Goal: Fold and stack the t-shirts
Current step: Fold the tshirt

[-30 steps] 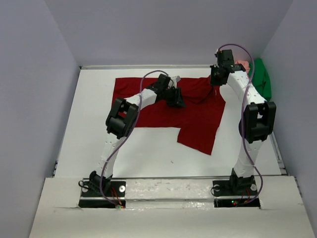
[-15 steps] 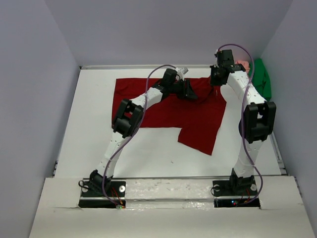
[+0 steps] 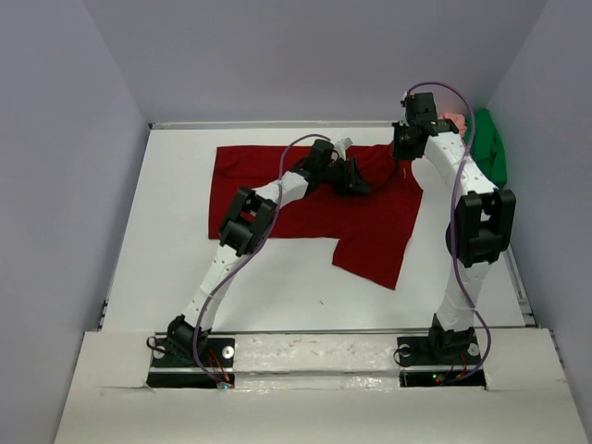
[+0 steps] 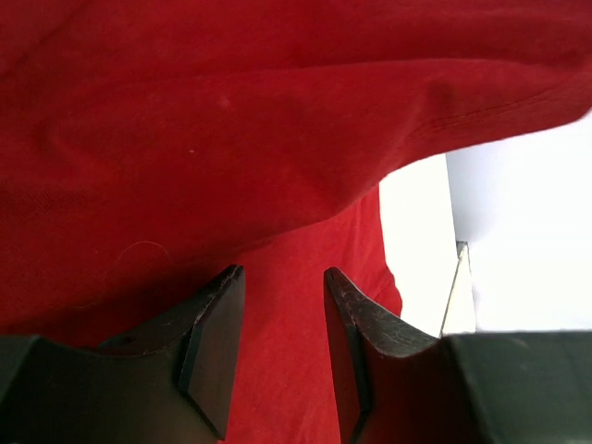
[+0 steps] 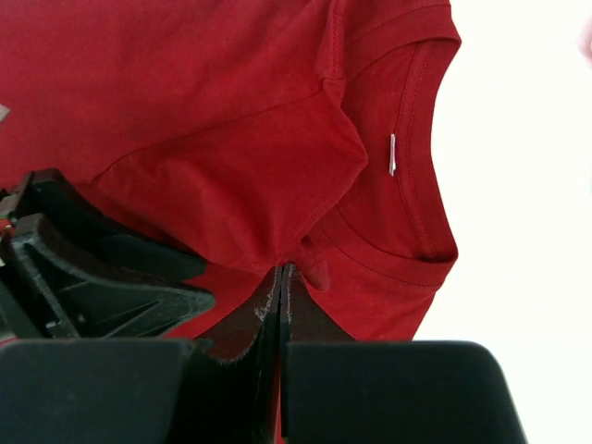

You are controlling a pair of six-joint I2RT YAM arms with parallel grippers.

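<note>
The dark red t-shirt [image 3: 370, 231] lies spread on the white table [image 3: 176, 240], its upper right part folded over. My right gripper [image 3: 400, 157] is at the shirt's far right edge, shut on a pinch of red cloth [image 5: 314, 259] beside the collar [image 5: 421, 139], and it lifts a fold there. My left gripper [image 3: 363, 183] hovers close to its left, open, with red cloth [image 4: 185, 120] under the fingers [image 4: 217, 342] and nothing gripped. The green t-shirt [image 3: 488, 148] and the pale pink t-shirt [image 3: 453, 120] lie bunched at the far right corner.
Grey walls enclose the table on the left, back and right. The left gripper's black body [image 5: 92, 268] shows in the right wrist view, very near the right fingers. A table edge [image 4: 458, 287] shows beyond the shirt's hem.
The left arm has reached further right and away from the bases, from the middle of the red shirt to just beside the right gripper. The right arm has held still, shut on the cloth.
</note>
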